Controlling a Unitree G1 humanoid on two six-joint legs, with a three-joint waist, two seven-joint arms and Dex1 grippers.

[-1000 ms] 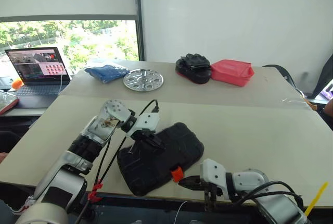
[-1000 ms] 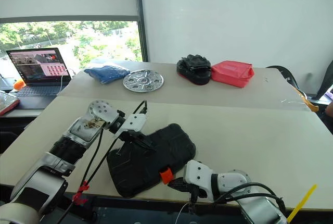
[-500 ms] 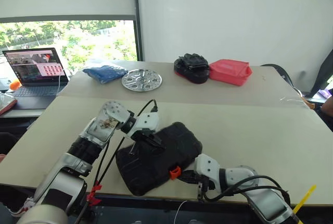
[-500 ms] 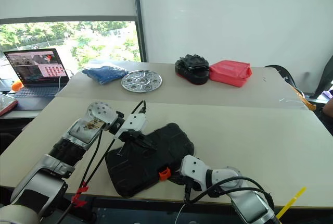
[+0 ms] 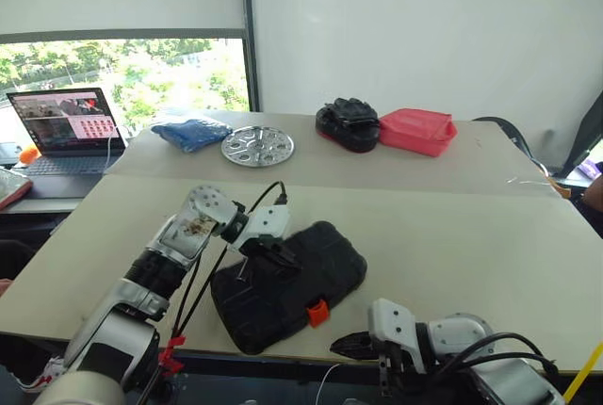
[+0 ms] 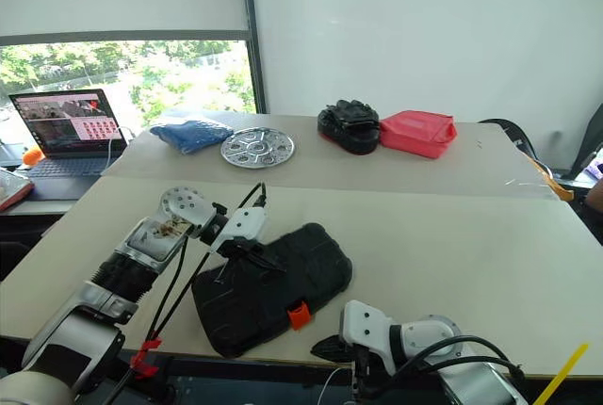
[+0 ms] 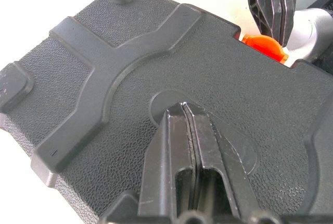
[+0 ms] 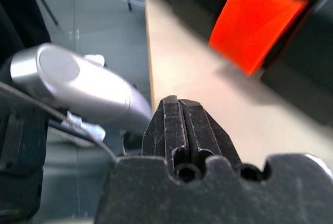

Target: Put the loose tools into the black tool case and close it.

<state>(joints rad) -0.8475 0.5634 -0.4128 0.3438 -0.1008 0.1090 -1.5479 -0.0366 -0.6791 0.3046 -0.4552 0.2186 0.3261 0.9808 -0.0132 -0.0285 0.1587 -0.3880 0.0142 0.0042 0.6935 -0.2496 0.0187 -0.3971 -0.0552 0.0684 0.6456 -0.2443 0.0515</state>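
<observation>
Bench (image 5: 452, 226): 2 tabletops butted together. Black tool case (image 5: 287, 284) laid closed, textured lid up, near front edge, orange latch (image 5: 317, 312) turned toward that edge. Left gripper (image 5: 283, 256) set on lid, fingers pressed together, nothing pinched. Right gripper (image 5: 341, 345) held at front edge just beside latch, apart from it, fingers pressed together, empty. Far tabletop: black gloves bundle (image 5: 349, 123), red pouch (image 5: 417, 130), metal disc (image 5: 257, 145), blue cloth (image 5: 191, 132).

Tool case (image 7: 156, 57): black moulded plastic, matt, pebbled grain w/ raised smooth-edged ribs; latch (image 8: 255, 21) glossy orange plastic. Table (image 5: 452, 226): smooth matt beige top. Round plate (image 5: 257, 145): shiny metal. Pouch (image 5: 417, 130): red, soft-looking. Bundle (image 5: 191, 132): blue cloth.
</observation>
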